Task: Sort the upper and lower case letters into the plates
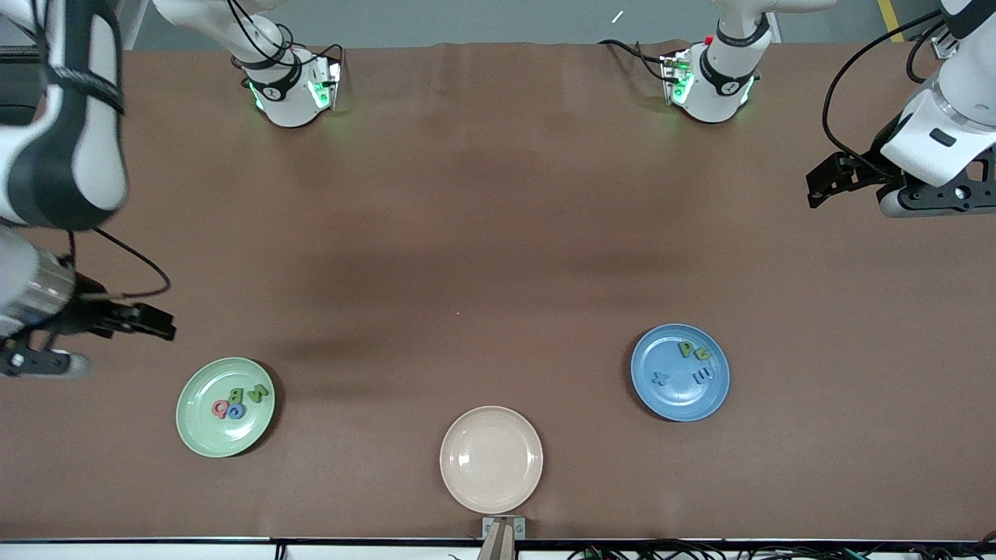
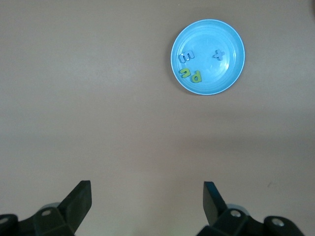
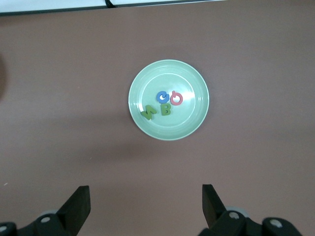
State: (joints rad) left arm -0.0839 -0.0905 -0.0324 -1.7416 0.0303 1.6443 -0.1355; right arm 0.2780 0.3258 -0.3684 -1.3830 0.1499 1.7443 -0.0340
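Letters (image 1: 236,401) lie sorted: capitals in the green plate (image 1: 194,432) at seven o'clock, small ones (image 1: 686,363) in the blue plate (image 1: 712,400) at four. Left hand (image 2: 146,199) and right hand (image 3: 145,204) hover wide, empty, probably because sorting looks finished.

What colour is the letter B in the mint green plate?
Green; the letter B in the mint green plate shows best in the right wrist view.
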